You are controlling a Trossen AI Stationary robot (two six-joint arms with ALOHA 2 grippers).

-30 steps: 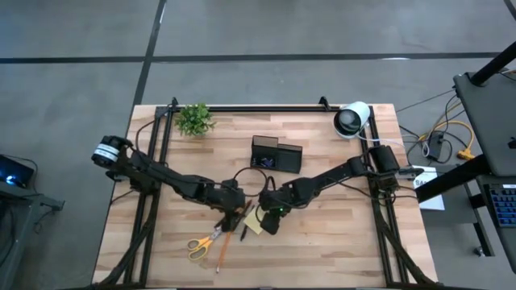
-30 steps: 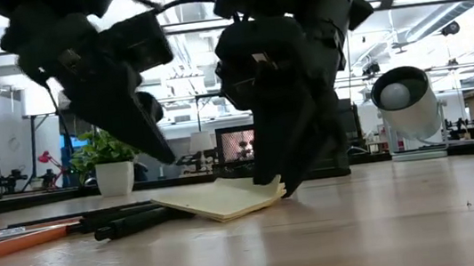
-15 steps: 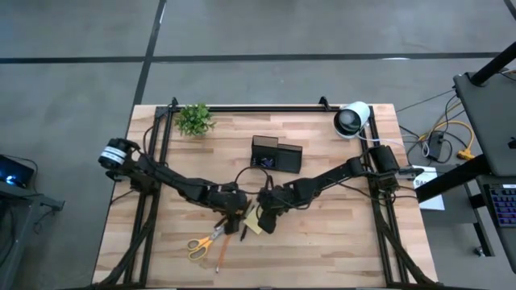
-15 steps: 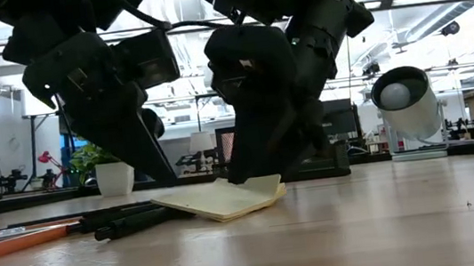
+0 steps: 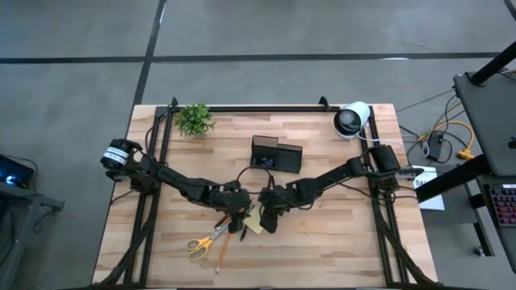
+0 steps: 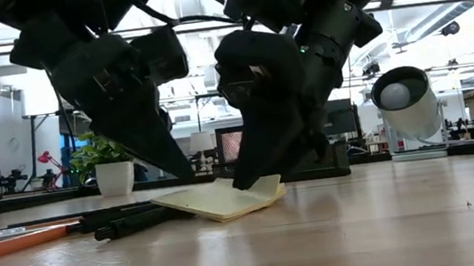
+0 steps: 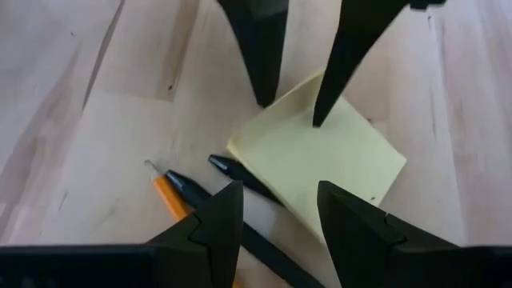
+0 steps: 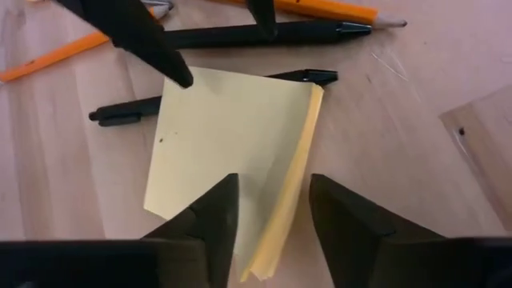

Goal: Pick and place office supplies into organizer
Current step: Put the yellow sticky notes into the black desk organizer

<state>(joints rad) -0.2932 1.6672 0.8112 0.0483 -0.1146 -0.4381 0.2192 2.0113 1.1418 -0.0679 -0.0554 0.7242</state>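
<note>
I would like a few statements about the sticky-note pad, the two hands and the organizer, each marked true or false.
1. The yellow sticky-note pad lies on the table, not in the organizer. True.
2. Both hands are down at the pad: left hand, right hand. True.
3. The right hand is shut on a pencil. False: its fingers are open, astride one edge of the pad.
4. The scissors stand in the organizer. False: they lie on the table near its front edge.
5. A dark pen lies partly under the pad. True.
6. The plant sits beside the scissors. False: it stands at a far corner of the table.
</note>
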